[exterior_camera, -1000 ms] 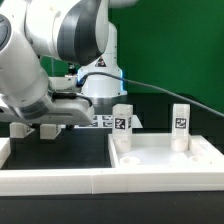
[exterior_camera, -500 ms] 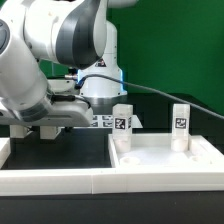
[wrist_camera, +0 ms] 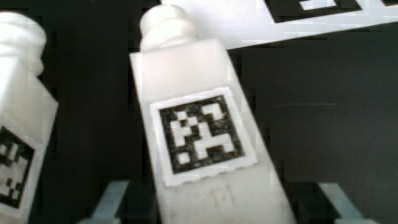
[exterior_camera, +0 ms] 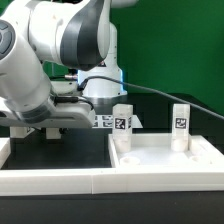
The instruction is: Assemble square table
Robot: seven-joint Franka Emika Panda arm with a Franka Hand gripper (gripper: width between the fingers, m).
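gripper (wrist_camera: 222,203) straddles 1 leg (wrist_camera: 199,120); cannot tell if it grips. leg lies skewed to the jaws: squeezing may twist it into the 2nd leg (wrist_camera: 22,100).

Marker board (exterior_camera: 100,121) on black table (exterior_camera: 60,150), green backdrop (exterior_camera: 170,40) behind

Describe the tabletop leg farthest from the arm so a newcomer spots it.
Find the white square tabletop low on the exterior view's right. Two tagged white legs stand upright along its far edge. Yours is the rightmost leg, against the black table; the other leg stands beside the arm's white base.
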